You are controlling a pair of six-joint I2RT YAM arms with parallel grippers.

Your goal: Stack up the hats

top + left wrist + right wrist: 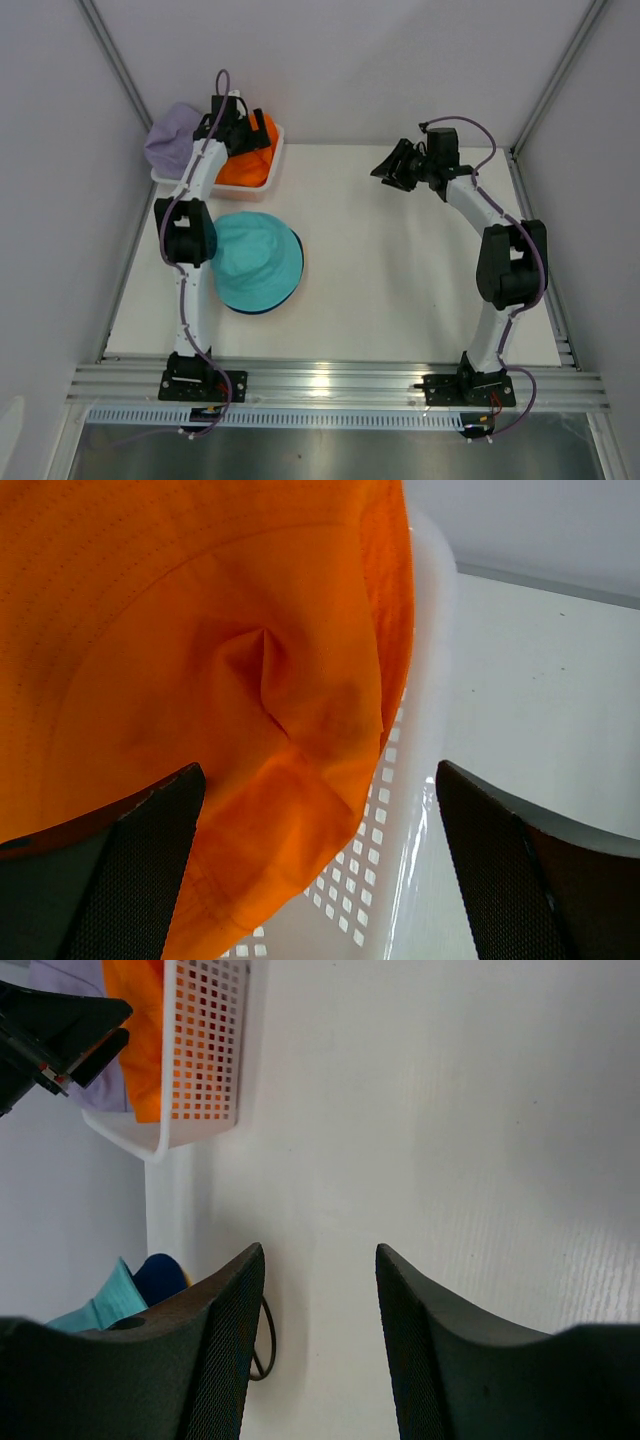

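Hats lie in and around the white basket [276, 158], which stands at the far left of the table [420, 280]. The orange hat [200, 680] fills the right part of the basket, creased in the middle, and its brim hangs down against the mesh wall. The lavender hat [172, 135] is at the left side of the basket; the left arm [190, 235] covers part of it, so I cannot tell if it sits inside or hangs over the rim. The teal hat [255, 260] lies on the table just on the near side of the basket, crown up, apart from it; a thin dark edge of the navy hat [162, 1275] shows under it, and the rest of that hat is hidden.

The left gripper [318, 780] hangs over the right edge of the basket with its jaws spread wide; one finger is over the orange hat and the other is outside the basket wall, and nothing is pinched. In the top view its fingers are hard to make out against the hat.

The right gripper [320, 1260] is well to the right of the basket, above bare table; its jaws stand apart and hold nothing. Beside its finger a thin black curved line shows, cut off; I cannot tell what it is.
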